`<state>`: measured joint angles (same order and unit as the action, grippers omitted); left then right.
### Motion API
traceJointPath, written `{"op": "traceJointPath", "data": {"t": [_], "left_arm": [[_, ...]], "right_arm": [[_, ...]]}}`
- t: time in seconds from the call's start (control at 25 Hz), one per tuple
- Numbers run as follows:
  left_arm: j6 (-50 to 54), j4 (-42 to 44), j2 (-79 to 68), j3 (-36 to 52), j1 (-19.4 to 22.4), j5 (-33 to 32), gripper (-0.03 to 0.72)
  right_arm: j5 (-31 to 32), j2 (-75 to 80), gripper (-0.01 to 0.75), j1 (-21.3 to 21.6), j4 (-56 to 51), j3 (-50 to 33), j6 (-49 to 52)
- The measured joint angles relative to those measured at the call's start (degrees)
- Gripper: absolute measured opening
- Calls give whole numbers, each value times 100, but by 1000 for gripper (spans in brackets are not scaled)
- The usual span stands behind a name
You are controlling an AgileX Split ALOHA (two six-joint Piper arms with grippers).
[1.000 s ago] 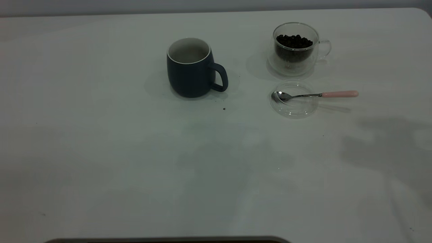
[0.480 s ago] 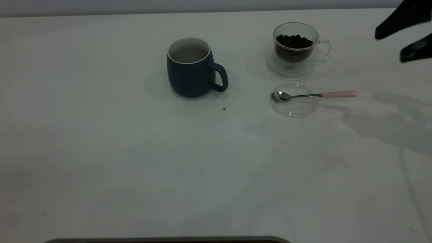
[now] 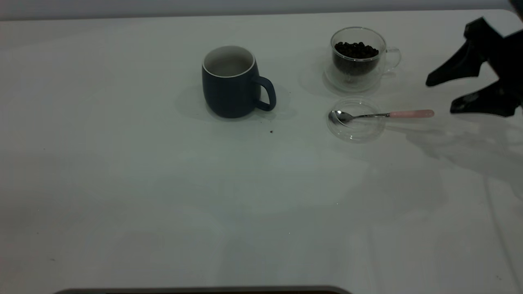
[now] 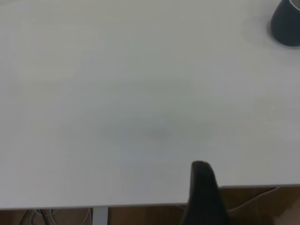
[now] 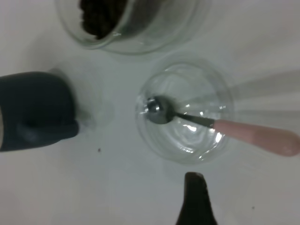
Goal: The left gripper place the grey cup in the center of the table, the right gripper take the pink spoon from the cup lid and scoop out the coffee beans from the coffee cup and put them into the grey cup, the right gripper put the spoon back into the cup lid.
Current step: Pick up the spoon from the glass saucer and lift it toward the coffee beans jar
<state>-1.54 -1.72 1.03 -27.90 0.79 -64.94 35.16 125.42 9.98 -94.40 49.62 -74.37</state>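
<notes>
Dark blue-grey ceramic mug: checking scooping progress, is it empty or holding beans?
Empty: the dark blue-grey ceramic mug shows only its off-white interior, no beans.

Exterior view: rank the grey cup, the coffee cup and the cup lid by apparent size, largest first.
1. grey cup, clearly the biggest.
2. coffee cup.
3. cup lid, about as wide as the coffee cup but flat, so those two are close.

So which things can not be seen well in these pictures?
- Left gripper: left wrist view shows one finger only, cut by the edge; absent from the exterior view.
- Grey cup: exterior view does not show its bottom inside.
- Coffee cup: cut off in the right wrist view.
- Right gripper: arm behind it cut by the exterior view's edge.
</notes>
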Motion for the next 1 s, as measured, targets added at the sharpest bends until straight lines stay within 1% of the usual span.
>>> {"op": "traceJointPath", "data": {"t": [0.2,0.4,0.68,1.0], "left_arm": [[-5,0,0,0,0,0,567],[-12,0,0,0,0,0,567],[-12,0,0,0,0,0,567],[-12,0,0,0,0,0,567]], "right_arm": [[92,458,601,23,-438,80,-541],[337,929,601,28,-507,475,-724],[801,1449,601,28,-95,1066,-632],[1193,1547,591,28,82,1161,-659]]}}
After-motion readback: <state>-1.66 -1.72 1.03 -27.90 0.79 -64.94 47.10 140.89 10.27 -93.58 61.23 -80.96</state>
